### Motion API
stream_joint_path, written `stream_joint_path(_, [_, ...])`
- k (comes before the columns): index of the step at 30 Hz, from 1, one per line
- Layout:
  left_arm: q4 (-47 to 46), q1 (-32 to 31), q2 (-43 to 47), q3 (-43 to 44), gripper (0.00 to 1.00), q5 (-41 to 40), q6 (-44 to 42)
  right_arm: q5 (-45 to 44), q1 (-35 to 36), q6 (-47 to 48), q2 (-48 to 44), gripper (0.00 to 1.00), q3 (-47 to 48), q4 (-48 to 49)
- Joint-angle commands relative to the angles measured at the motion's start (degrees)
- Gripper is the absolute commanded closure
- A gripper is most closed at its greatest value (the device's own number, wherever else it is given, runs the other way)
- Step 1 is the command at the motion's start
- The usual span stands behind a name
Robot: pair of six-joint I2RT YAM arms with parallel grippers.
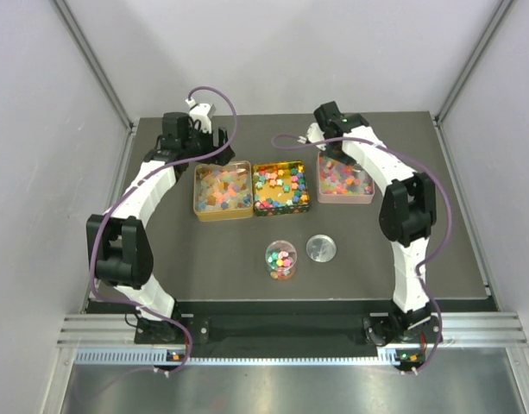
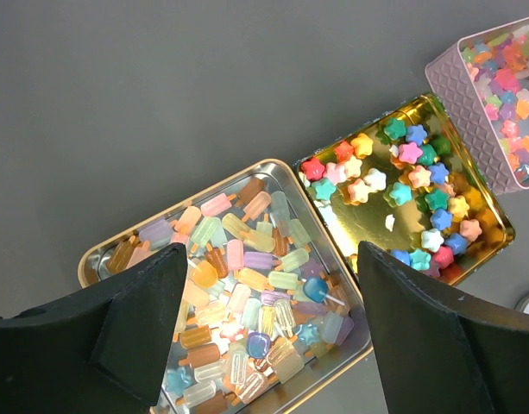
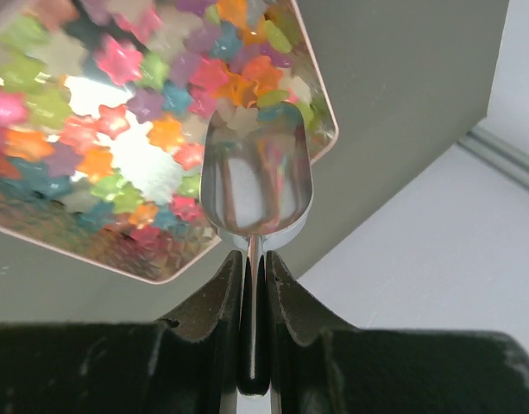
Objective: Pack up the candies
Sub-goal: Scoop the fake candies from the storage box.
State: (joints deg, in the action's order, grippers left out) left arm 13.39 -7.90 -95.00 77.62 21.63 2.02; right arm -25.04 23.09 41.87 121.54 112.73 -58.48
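Looking down through the overhead camera, I found the candies [image 1: 280,185] spread across three containers in a row at the middle of the dark worktop [image 1: 204,259]. A gold-rimmed tin [image 1: 221,217] at left held pale lolly-shaped pieces, a gold tin [image 1: 280,213] at centre held bright stars, and a pink tray [image 1: 344,201] at right held mixed stars. More candies lay in a small clear cup [image 1: 268,259] below the centre tin. A round silver lid [image 1: 322,248] sat just beside the cup to the right, not touching it.

The left arm [image 1: 152,185] reached to the upper left of the gold-rimmed tin. The left jaws stood spread wide and held nothing, with a black finger [image 2: 117,345] at each lower corner of the wrist view and the tin's candies showing between them.

The right arm [image 1: 376,164] curved to the pink tray's upper-left corner. The right jaws were pressed onto the thin handle of a silver scoop [image 3: 257,190]. The scoop's mirrored bowl hung over the tray's rim above the star pieces; I could not tell whether it touched them.
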Motion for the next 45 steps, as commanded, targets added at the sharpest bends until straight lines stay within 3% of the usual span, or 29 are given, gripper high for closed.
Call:
stream_joint_path(1, [-2.2,0.3,0.3,1.7,0.16,0.9,0.6,5.4,4.8,2.1,1.2,1.0,1.3,-0.5])
stream_joint_path(11, [-2.8,0.3,1.2,0.8,0.16,1.5,1.1,2.1,8.5,1.7,-4.1,1.0,-4.2,-2.1])
stream_joint_path(27, [-3.6,0.3,2.2,-0.8,0.16,2.8,1.8,-0.1,4.0,-2.5,-12.4,1.0,-6.3,-6.6])
stream_joint_path(31, [-3.9,0.3,2.3,-1.1,0.16,3.2,2.0,1.0,3.4,-2.9,-12.7,1.0,-6.3,-8.1])
stream_joint_path(37, [-4.0,0.3,2.5,-1.2,0.16,3.0,2.0,7.6,0.9,-5.7,-7.6,1.0,-0.5,-19.1])
stream_joint_path(45, [-3.2,0.3,2.7,-1.2,0.16,1.9,1.4,9.3,-1.4,-5.9,-4.2,1.0,-0.9,-20.4])
